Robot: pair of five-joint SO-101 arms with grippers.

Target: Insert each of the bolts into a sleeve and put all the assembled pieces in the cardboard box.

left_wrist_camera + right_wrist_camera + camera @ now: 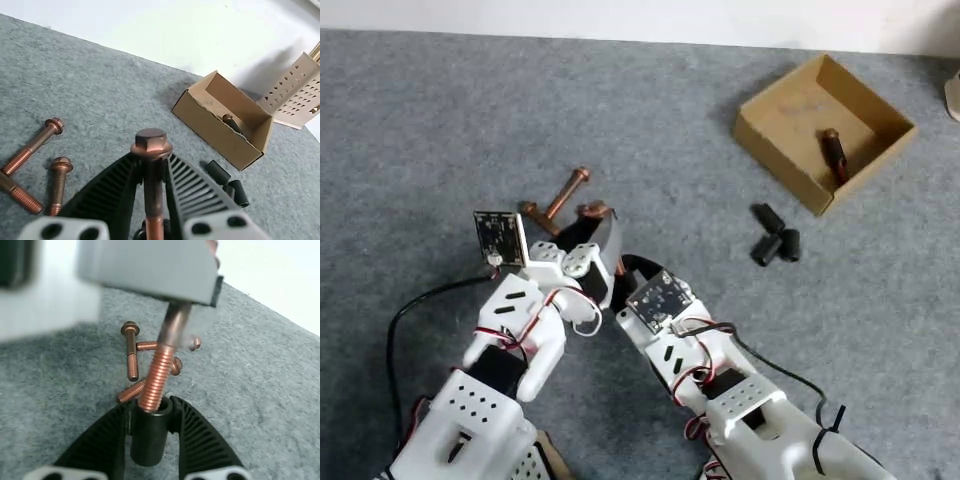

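left hand holds bolt | right hand holds sleeve | loose bolts 3 | loose sleeves 3 | box: 1 assembly

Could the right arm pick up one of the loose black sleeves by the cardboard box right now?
Probably not yet: the right gripper is shut on a sleeve, with the bolt in the left gripper at its mouth. The carpet path to the loose sleeves looks free.

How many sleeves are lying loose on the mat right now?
3, clustered beside the cardboard box: a far sleeve, and nearer the robot a left sleeve and a right sleeve side by side. Others may be hidden.
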